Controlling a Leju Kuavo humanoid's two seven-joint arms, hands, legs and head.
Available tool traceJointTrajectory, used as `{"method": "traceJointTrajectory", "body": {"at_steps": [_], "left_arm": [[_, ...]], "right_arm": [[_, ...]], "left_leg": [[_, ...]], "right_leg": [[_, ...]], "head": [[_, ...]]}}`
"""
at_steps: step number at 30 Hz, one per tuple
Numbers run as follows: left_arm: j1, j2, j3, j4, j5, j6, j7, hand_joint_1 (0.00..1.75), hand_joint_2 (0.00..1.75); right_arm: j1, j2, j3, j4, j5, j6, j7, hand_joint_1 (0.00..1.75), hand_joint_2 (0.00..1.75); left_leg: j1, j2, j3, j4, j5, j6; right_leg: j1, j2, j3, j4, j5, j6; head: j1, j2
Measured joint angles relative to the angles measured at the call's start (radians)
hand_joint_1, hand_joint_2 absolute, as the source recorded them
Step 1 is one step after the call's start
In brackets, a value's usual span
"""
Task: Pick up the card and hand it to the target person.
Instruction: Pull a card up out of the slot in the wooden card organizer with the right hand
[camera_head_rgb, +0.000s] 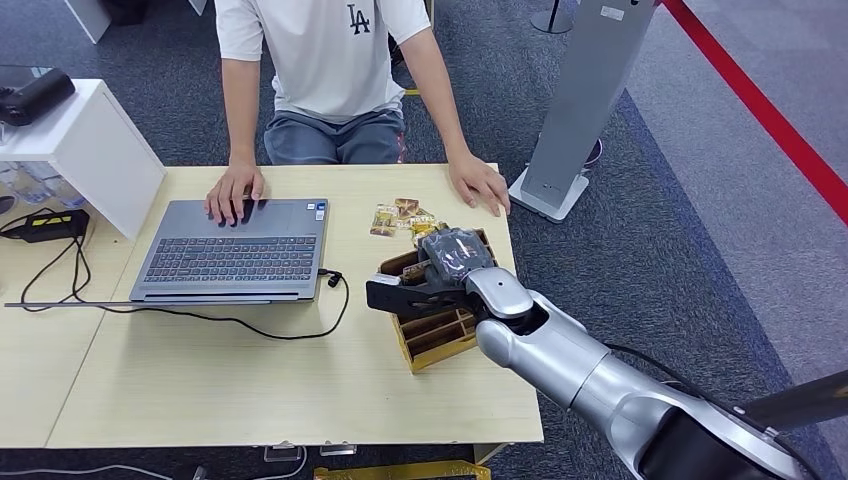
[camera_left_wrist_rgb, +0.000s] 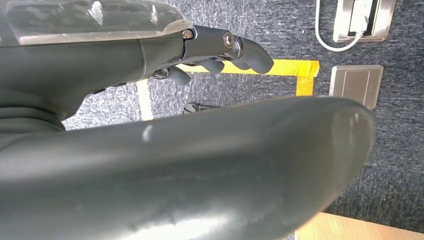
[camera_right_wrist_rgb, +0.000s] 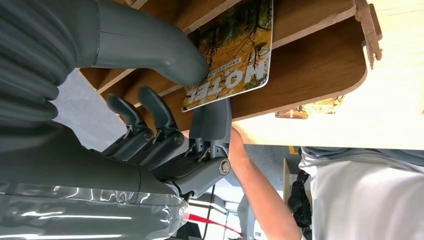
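A card (camera_right_wrist_rgb: 235, 55) printed with autumn trees and the word HOTEL stands in a slot of the wooden card rack (camera_right_wrist_rgb: 320, 65). My right hand (camera_right_wrist_rgb: 160, 135) pinches it, thumb on the printed face and a finger behind it. In the head view my right hand (camera_head_rgb: 445, 262) is over the rack (camera_head_rgb: 435, 335) near the table's right edge and covers the card. The person (camera_head_rgb: 320, 60) sits across the table, one hand on the laptop and the other hand (camera_head_rgb: 480, 185) flat on the table just beyond the rack. My left hand (camera_left_wrist_rgb: 200, 50) hangs over the floor, holding nothing.
An open grey laptop (camera_head_rgb: 235, 250) with a black cable lies left of the rack on the wooden table (camera_head_rgb: 200, 380). Several loose cards (camera_head_rgb: 400, 215) lie between the rack and the person. A white cabinet (camera_head_rgb: 90, 140) stands at the left, a grey stand (camera_head_rgb: 580, 100) at the right.
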Motion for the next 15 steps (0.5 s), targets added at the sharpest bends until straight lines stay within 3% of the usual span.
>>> {"method": "traceJointTrajectory", "body": {"at_steps": [15], "left_arm": [[0.005, 0.005, 0.004, 0.000, 0.003, -0.024, -0.010, 0.00, 0.00]], "right_arm": [[-0.004, -0.005, -0.016, -0.019, 0.001, -0.010, -0.001, 1.75, 1.75]], "left_leg": [[0.000, 0.000, 0.000, 0.000, 0.000, 0.000]], "right_leg": [[0.000, 0.000, 0.000, 0.000, 0.000, 0.000]], "head": [[0.000, 0.000]]}}
